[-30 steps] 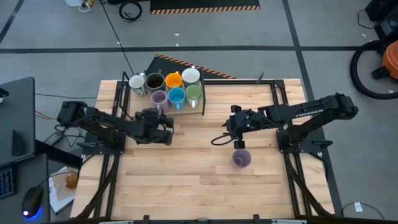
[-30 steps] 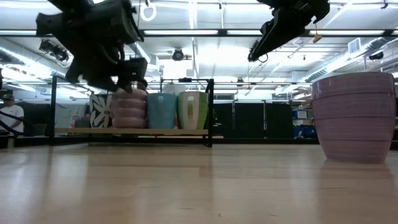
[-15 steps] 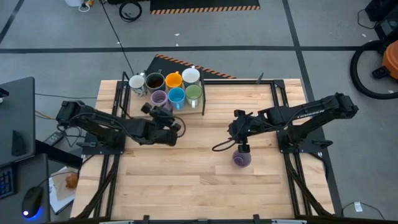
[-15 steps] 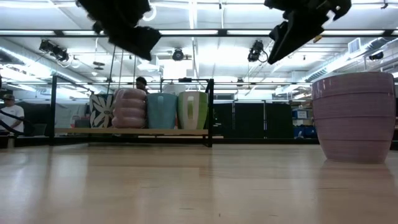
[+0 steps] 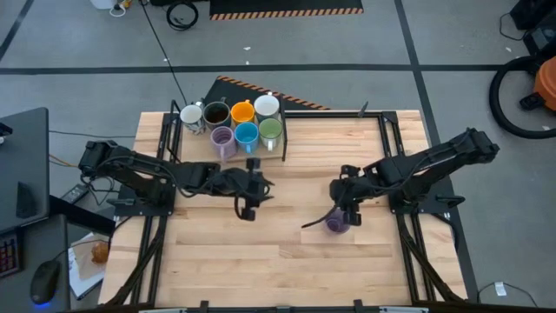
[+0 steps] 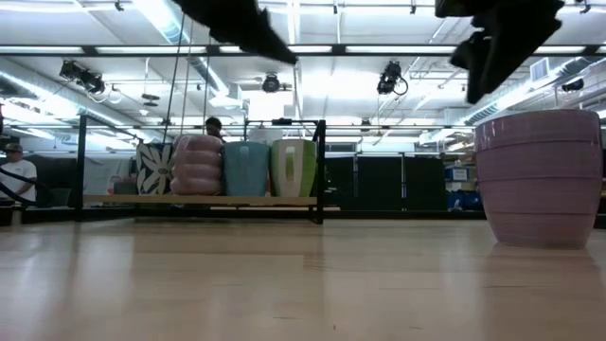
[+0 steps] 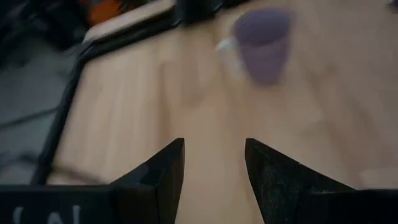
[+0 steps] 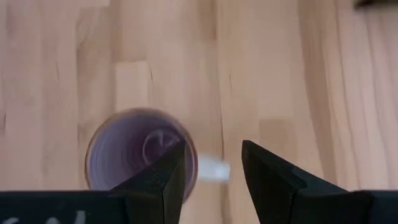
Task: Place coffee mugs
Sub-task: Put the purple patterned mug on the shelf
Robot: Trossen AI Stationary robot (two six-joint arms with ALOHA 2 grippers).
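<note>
A lavender mug [image 5: 337,223] stands upright and alone on the wooden table, right of centre; it shows large in the low view [image 6: 540,175]. My right gripper [image 8: 213,168] hangs open above it, pointing steeply down, its fingers over the mug's rim and white handle [image 8: 212,169] without touching. Several mugs stand in a rack [image 5: 283,143] at the far left: white [image 5: 192,116], dark brown [image 5: 216,113], orange [image 5: 242,111], white [image 5: 266,106], lavender [image 5: 222,137], blue [image 5: 247,135], green [image 5: 270,129]. My left gripper [image 5: 257,184] is open and empty above the table's middle, facing the lone mug [image 7: 261,40].
The rack's black frame [image 6: 320,170] stands up from the table at the far left. Black rails [image 5: 387,139] run along the table's left and right sides. Bare wood lies near the front edge [image 5: 261,269]. A person [image 6: 13,175] stands in the room behind.
My left gripper has risen from beside the rack's lavender mug, gone toward the table's right and rolled about its own line, staying open and empty. My right gripper has gone toward the near edge and tipped downward over the lone lavender mug, which has not moved.
</note>
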